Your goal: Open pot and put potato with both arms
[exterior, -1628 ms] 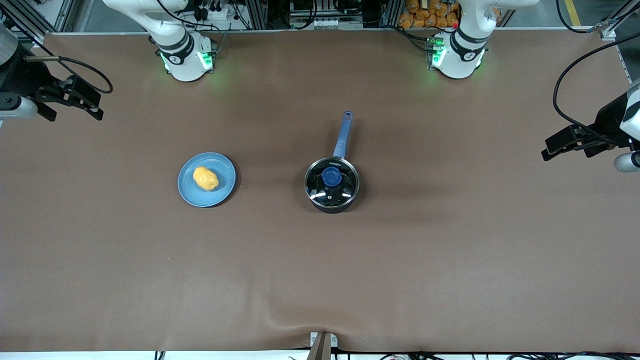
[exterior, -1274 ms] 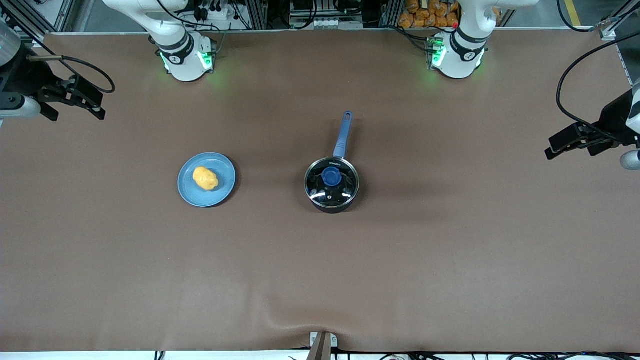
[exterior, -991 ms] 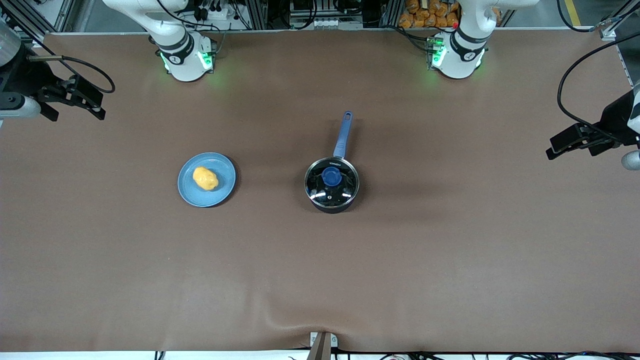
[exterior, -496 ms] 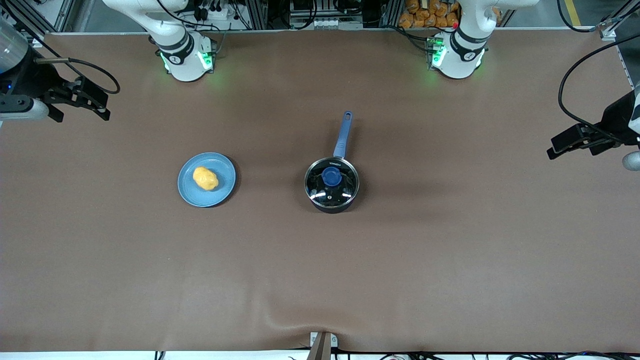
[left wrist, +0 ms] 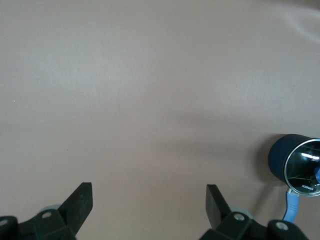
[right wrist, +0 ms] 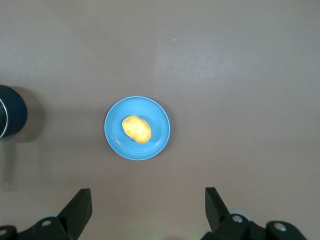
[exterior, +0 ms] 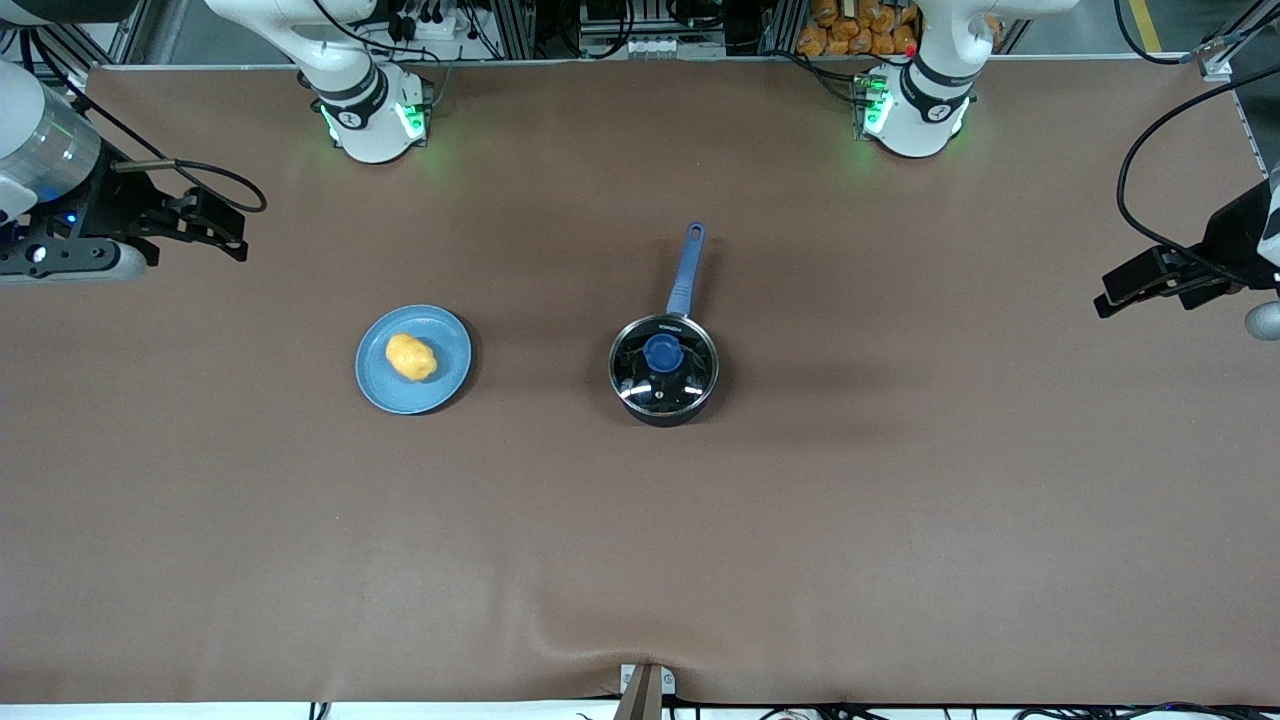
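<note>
Moved: right gripper (exterior: 222, 213) swings in from the table's edge toward the plate (exterior: 449, 377), jaws wide; left gripper (exterior: 1130, 285) waits, jaws wide.
Pot (exterior: 664, 370): lid on, unopened.
Potato (exterior: 411, 357): on plate, at pot's nine o'clock.
Left: everything.

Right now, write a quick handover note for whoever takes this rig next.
Left gripper: jaws open, empty, over bare table at the left arm's end.
Right gripper: jaws open, empty, over the right arm's end.
Pot: mid-table, lid on.
Potato: on the blue plate, beside the pot toward the right arm's end.
Done: nothing.
Left: lift the lid, put the potato in the pot.
</note>
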